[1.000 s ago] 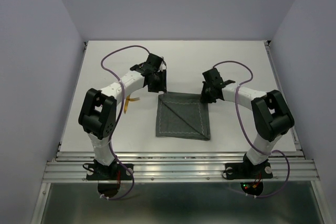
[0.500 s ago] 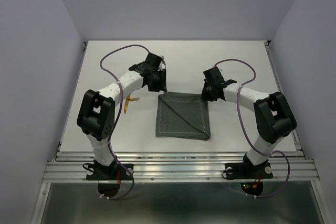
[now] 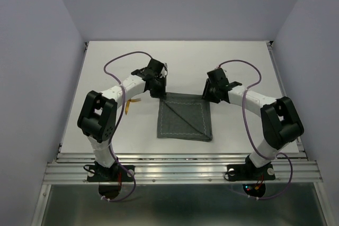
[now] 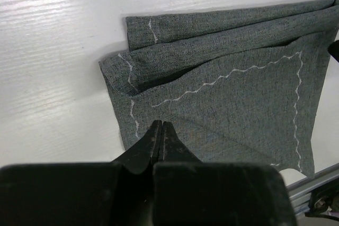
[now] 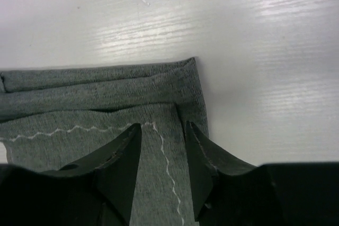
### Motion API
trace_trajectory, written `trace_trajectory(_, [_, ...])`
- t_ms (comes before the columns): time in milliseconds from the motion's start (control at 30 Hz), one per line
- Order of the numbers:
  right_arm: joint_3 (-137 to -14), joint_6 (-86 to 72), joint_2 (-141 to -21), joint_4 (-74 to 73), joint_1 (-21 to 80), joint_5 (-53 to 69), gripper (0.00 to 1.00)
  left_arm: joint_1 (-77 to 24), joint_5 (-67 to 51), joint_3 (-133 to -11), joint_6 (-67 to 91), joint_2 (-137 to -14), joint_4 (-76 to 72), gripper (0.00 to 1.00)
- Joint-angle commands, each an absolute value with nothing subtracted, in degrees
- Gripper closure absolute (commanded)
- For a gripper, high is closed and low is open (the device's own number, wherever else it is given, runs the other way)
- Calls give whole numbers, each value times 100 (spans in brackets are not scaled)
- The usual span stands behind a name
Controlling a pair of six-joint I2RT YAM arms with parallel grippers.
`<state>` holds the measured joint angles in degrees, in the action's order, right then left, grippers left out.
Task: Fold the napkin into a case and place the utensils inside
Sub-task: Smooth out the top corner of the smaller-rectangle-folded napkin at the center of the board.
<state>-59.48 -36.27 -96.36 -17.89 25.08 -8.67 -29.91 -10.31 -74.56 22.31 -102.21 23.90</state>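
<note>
Grey-green napkin (image 3: 185, 119): it's lying folded in the middle of the white table (image 3: 238, 62), roughly square. A diagonal crease is showing across it, and a doubled band is running along its far edge.
Left gripper (image 4: 161, 125): it's hanging over the napkin's far left corner with its jaws pressed together. They are not nipping any cloth.
Right gripper (image 5: 162, 125): it's hovering at the far right corner, jaws spread and straddling the stitched hem just short of the doubled band.
Gold utensils (image 3: 135, 100): they're lying out on the table just beside the left arm, partly hidden by it and clear of the cloth.
Done so far: the first folds are looking made, I'd say.
Left to do: the cloth isn't looking like a narrow case yet, so more folding is waiting. After that the utensils are going inside.
</note>
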Motion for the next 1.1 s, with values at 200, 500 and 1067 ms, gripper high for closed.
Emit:
trace_trajectory(200, [-4475, -4095, -7369, -2196, 2767, -440, 81, -3023, -1178, -7532, 2118, -10388, 2127, 100])
trace_trajectory(500, [-3341, -5176, -5986, -2839, 3603, -185, 99, -3006, -1072, -7752, 2048, -10714, 2171, 100])
trace_trajectory(1067, [-2673, -5405, -6644, -2207, 3823, -659, 99, -2988, -1081, -7813, 1987, -10934, 2144, 100])
